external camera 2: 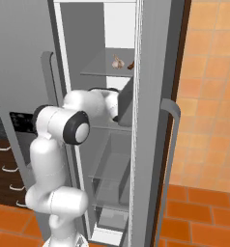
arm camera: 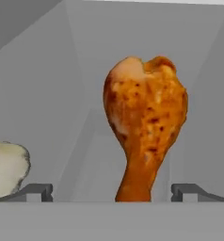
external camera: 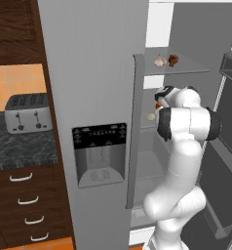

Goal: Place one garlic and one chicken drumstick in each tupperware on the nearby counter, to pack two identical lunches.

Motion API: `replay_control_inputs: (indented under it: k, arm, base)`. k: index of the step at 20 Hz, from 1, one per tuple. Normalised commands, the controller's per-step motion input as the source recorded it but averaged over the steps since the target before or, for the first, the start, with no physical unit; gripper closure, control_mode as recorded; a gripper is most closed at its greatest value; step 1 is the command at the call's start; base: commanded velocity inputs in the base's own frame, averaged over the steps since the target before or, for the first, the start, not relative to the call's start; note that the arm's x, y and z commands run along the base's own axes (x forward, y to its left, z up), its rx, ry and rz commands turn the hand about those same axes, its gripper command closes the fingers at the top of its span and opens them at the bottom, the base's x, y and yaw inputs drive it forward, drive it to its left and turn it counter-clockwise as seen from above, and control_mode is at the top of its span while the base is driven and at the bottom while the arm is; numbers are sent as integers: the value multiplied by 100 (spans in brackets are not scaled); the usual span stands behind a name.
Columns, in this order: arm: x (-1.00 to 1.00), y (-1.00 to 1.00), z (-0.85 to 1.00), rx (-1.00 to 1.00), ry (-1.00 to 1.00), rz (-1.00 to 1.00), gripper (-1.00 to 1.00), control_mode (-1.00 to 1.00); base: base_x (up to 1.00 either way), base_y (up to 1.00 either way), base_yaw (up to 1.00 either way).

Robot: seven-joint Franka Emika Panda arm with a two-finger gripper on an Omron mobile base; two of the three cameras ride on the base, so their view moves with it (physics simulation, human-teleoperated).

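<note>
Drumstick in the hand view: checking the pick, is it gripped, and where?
Nothing is held. The pincer is open, its tips either side of the drumstick bone end.

I see the open fridge [external camera 2: 136,159] with my white arm [external camera 2: 64,130] reaching into its middle level. On the upper glass shelf [external camera 2: 100,70] a garlic [external camera 2: 118,61] lies just beside a brown drumstick [external camera 2: 131,65], partly hidden by the door edge.

fridge's upper glass shelf [external camera: 186,66], above the claw, carries a garlic bulb [external camera: 160,60] w/ a brown drumstick [external camera: 173,59] just beside it. shelf at claw level: a second drumstick [arm camera: 144,124] straight ahead btwn the tips, pale garlic [arm camera: 8,168] off to one side.
</note>
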Motion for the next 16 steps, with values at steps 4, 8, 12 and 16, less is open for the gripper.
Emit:
replay_control_inputs:
  k: [4, 8, 12, 16]
  arm:
    - [61, -7, -27, 0, 0, 4, -100, -100]
    - [61, -12, -26, 0, 0, 4, -100, -100]
    - [41, -8, -38, 0, 0, 2, 100, -100]
    - [7, 38, -58, -7, -2, 0, 100, -100]
  base:
    - [0, 0, 0]
    - [0, 0, 0]
    - [0, 0, 0]
    - [0, 0, 0]
